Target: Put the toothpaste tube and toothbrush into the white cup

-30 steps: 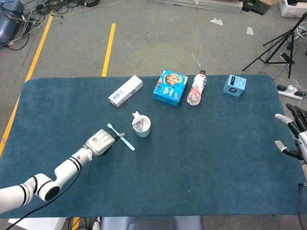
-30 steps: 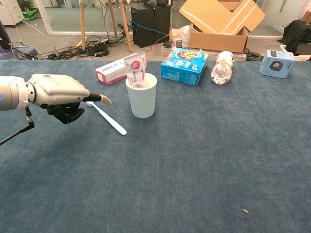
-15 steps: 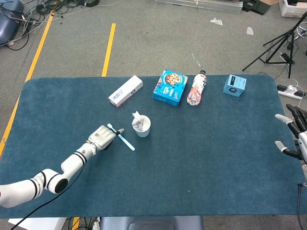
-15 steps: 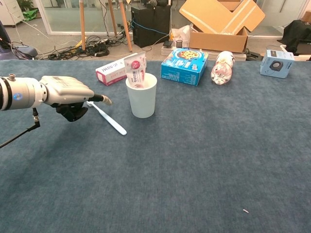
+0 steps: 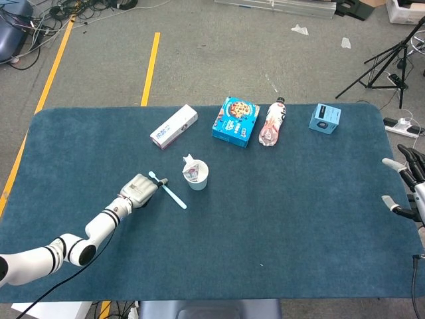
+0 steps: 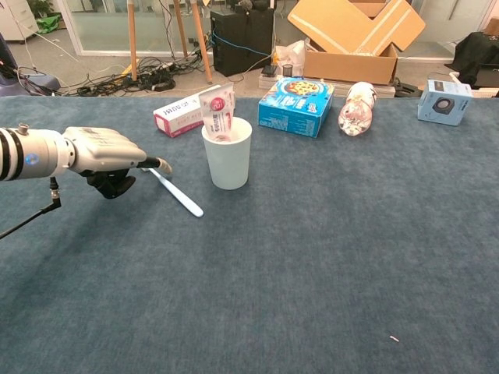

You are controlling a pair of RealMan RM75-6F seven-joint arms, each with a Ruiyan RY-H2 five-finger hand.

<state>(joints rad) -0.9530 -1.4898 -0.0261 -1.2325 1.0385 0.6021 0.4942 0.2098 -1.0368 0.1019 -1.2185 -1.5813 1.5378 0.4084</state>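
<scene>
The left hand (image 6: 105,156) reaches in low over the tabletop (image 6: 312,257) from the left side. Its fingers (image 6: 156,164) point toward the cup; one is stretched out and the rest seem curled under, and they hold nothing that can be seen, though how far they are parted cannot be told.

Just past those fingertips lies the toothbrush (image 6: 175,192), flat on the blue cloth, its brush end nearest the fingers and its handle running away and toward the robot. In the head view the fingertips sit at or just over the brush end (image 5: 153,175); whether they touch it cannot be made out.

Beyond the toothbrush, on the far side from the fingers, stands the white cup (image 6: 227,153), upright, with the toothpaste tube (image 6: 217,113) already standing in it, its top showing above the rim.

So about half the task looks done: the tube is in, while the toothbrush has yet to be picked up and dropped into the cup.

Far off at the right edge, the right hand (image 5: 406,183) rests idle with its fingers spread and empty.
</scene>
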